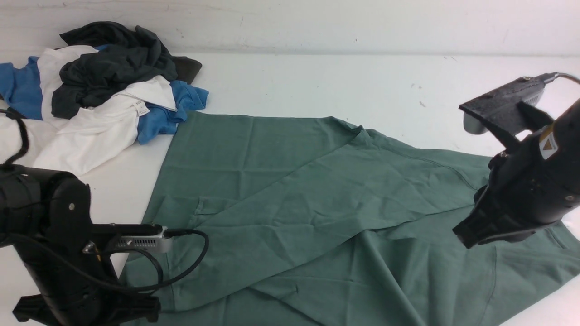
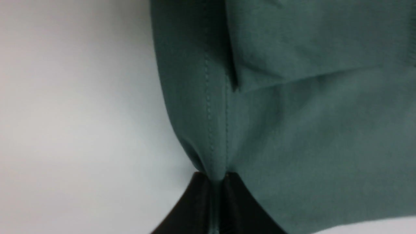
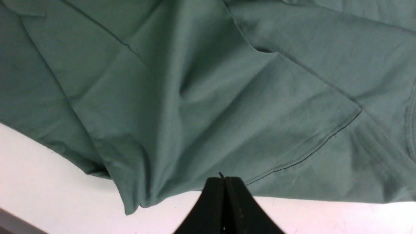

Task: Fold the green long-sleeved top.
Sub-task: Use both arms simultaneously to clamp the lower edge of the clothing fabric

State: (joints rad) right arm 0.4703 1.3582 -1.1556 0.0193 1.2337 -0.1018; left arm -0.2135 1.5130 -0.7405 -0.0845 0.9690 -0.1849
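White table (image 1: 317,81): only its wrist view shows left pincer (image 2: 217,178) pinching green top (image 2: 308,130).

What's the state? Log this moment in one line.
left end effector: shut on green long-sleeved top | right end effector: shut, empty, above same top

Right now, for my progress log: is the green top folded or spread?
Partly folded. The green top lies mostly flat on the table, but one broad layer is lapped diagonally across its body.
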